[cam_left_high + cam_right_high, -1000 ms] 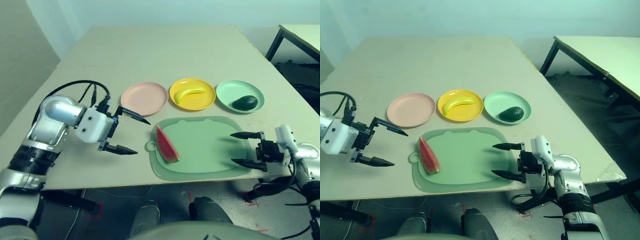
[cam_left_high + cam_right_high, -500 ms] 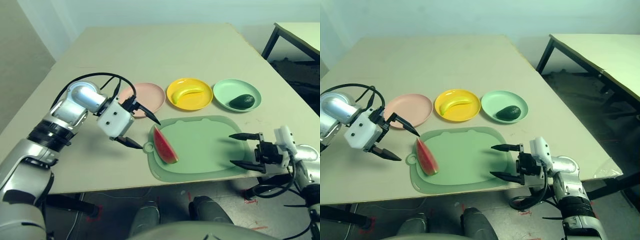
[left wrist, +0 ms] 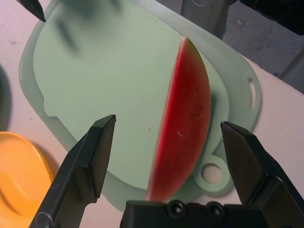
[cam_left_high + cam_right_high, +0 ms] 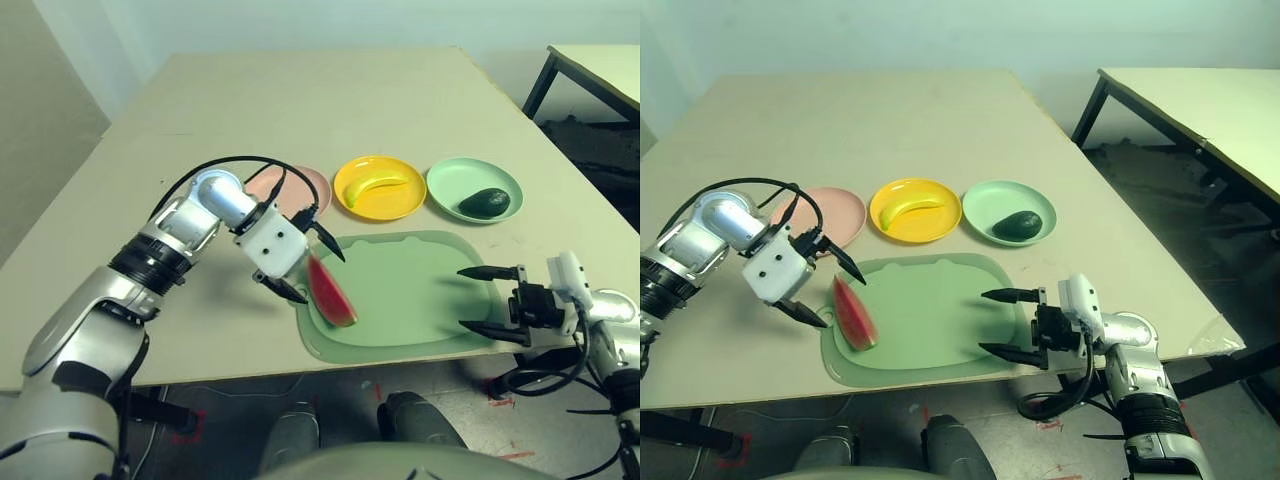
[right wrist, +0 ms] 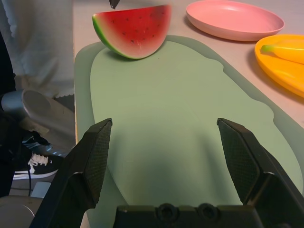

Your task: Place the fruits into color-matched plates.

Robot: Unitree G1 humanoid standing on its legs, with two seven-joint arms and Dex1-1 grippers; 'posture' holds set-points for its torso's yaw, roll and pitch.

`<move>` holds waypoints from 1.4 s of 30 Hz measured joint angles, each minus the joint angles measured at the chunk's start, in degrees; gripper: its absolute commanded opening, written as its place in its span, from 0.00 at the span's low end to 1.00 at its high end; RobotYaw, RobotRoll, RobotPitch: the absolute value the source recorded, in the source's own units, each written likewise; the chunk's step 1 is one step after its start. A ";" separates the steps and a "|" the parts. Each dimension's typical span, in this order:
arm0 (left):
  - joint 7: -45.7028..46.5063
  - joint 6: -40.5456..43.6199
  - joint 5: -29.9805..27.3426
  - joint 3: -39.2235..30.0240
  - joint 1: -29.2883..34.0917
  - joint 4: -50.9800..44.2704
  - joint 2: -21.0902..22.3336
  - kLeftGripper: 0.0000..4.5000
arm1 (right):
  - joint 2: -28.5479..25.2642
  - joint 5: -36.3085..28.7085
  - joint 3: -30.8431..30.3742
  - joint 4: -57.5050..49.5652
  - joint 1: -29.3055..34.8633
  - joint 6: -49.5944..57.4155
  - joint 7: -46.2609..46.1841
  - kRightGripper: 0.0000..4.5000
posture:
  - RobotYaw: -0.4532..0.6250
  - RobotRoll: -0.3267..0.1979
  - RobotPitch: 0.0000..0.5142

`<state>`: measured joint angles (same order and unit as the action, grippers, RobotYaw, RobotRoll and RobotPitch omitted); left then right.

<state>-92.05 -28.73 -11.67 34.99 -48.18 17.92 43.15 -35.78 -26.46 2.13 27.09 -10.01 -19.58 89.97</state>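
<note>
While the left claw (image 4: 316, 270) hangs wide open near the watermelon wedge (image 4: 331, 293) – holding nothing – the wedge lies on the left part of the green mat (image 4: 420, 290). The right claw (image 4: 467, 299), also wide open and empty, is over the mat's right end. Beyond the mat, 3 plates stand in a row on the tabletop (image 4: 330, 100): the pink plate (image 4: 847, 215), the yellow plate (image 4: 394, 209) with the banana (image 4: 375, 184) in it, and the mint plate (image 4: 470, 171) with the avocado (image 4: 485, 203).

Bright, even light, with soft, blurry-edged shadows on the green mat (image 5: 166, 118); a pale glare spot shines on the yellow banana (image 4: 375, 184) in the left eye view.
</note>
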 measured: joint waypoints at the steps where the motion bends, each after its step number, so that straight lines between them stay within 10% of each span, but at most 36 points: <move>1: 0.00 0.05 0.64 0.00 0.00 0.14 -0.58 1.00 | 0.07 0.04 0.00 0.00 0.02 -0.16 -0.04 0.99 | 0.30 0.62 0.05; 33: 3.05 -2.72 15.67 3.12 2.77 1.61 -6.37 1.00 | 1.30 1.58 -0.14 -2.06 1.83 -0.82 -1.37 0.99 | 0.27 0.62 0.04; 42: 4.25 -2.62 16.49 2.53 3.37 2.44 -7.00 0.46 | 1.30 1.70 -0.15 -3.07 1.84 -0.76 -1.36 1.00 | 0.27 0.62 0.05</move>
<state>-87.80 -31.35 4.82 37.52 -44.82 20.36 36.15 -34.48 -24.76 1.98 24.02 -8.17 -20.34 88.61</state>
